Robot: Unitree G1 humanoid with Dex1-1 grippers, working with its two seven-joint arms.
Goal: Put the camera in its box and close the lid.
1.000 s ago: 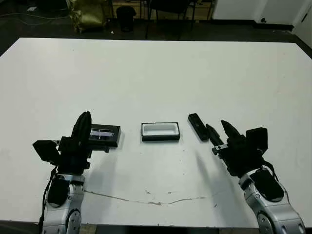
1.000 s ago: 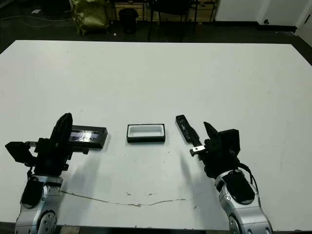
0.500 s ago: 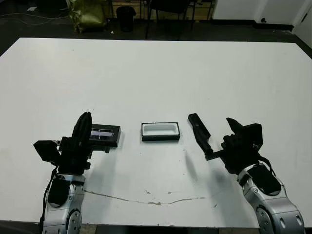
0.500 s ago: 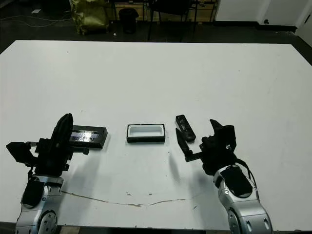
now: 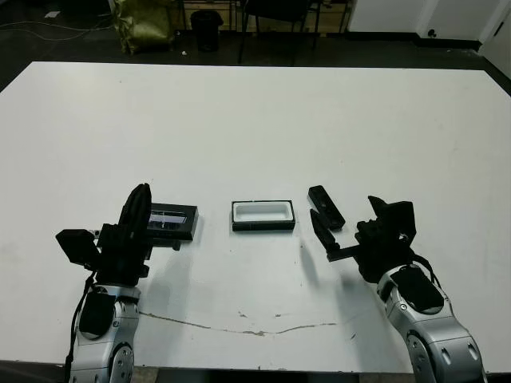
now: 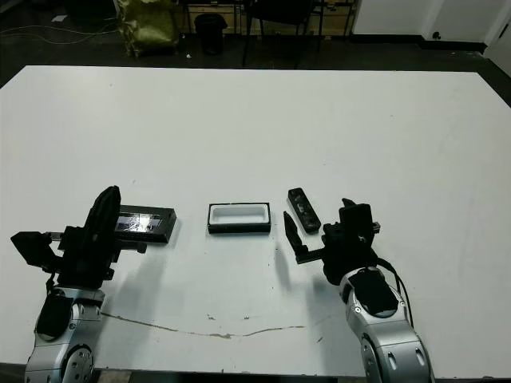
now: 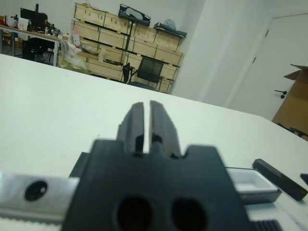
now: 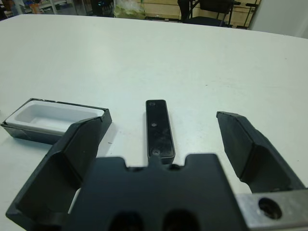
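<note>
The right gripper [image 8: 161, 144], fingers spread wide, straddles the camera [image 8: 160, 128] lying (unmarked, no legible writing) beside the box [image 5: 263, 215]. The left gripper [image 7: 143, 126], fingers together, sits near the lid [image 5: 172, 221].

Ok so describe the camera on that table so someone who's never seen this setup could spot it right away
On the white table, look near the front edge, where three small dark things lie in a row. The camera is the rightmost, right of the box and just ahead of the open right gripper. Unlike the white-lined box and the wide flat lid, it is a slim, all-black bar with rounded ends, lying at a slant.
</note>
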